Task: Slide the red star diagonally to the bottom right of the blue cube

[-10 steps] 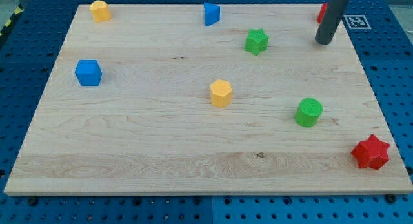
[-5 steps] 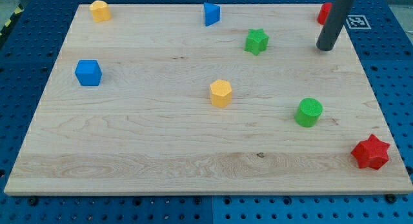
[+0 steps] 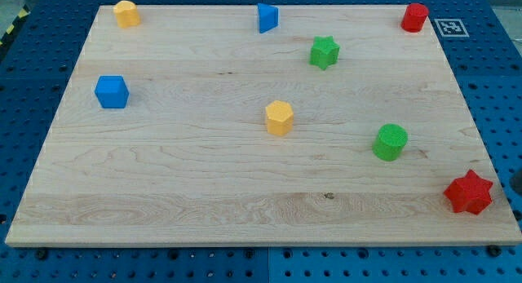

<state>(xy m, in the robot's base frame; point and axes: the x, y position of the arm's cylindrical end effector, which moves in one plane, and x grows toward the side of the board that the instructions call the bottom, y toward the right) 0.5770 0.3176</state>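
Observation:
The red star (image 3: 469,192) lies near the bottom right corner of the wooden board (image 3: 179,177). The blue cube (image 3: 112,91) sits far off at the view's left, about halfway up the board. My tip does not show clearly in the view. A thin dark sliver at the view's right edge (image 3: 519,183), just right of the red star, may be the rod; I cannot tell.
A yellow hexagonal block (image 3: 279,117) sits mid-board between star and cube. A green cylinder (image 3: 391,142) stands up-left of the star. A green star (image 3: 324,51), blue wedge (image 3: 267,17), yellow block (image 3: 126,13) and red cylinder (image 3: 414,17) lie along the top.
The rod has left its place at the top right beside the red cylinder, which now shows in full. No block has moved.

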